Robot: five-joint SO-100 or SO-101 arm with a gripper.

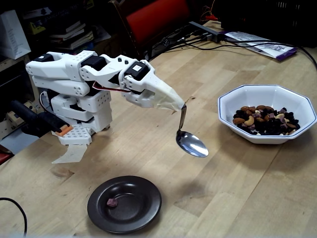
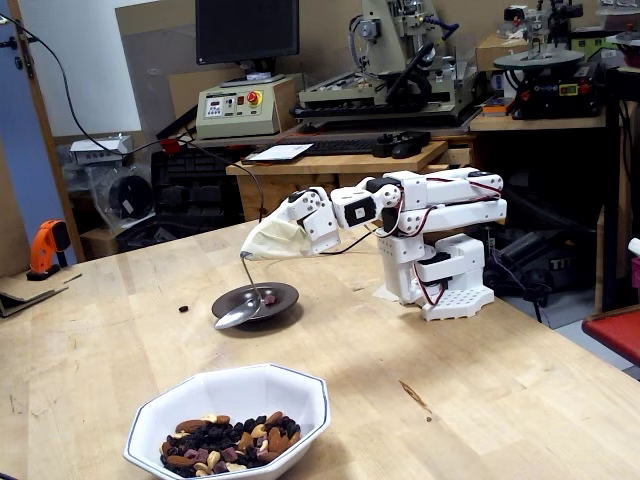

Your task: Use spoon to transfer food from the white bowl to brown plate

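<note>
My gripper (image 1: 179, 106) (image 2: 248, 252), wrapped in pale tape, is shut on the thin handle of the silver spoon (image 1: 191, 144) (image 2: 237, 317). The spoon hangs bowl-down above the table, and I see no food in it. It sits between the brown plate (image 1: 124, 204) (image 2: 282, 293) and the white bowl (image 1: 267, 113) (image 2: 230, 418). In the white bowl lies the food (image 1: 265, 120) (image 2: 231, 446), a mix of nuts and raisins. One small purplish piece (image 1: 113, 202) rests on the plate.
The white arm base (image 1: 74, 106) (image 2: 445, 270) stands at the table's edge. A small dark crumb (image 2: 184, 309) lies on the wood near the plate. Cables and papers (image 1: 257, 47) sit at the far end. An orange clamp (image 2: 45, 248) is at the table's edge.
</note>
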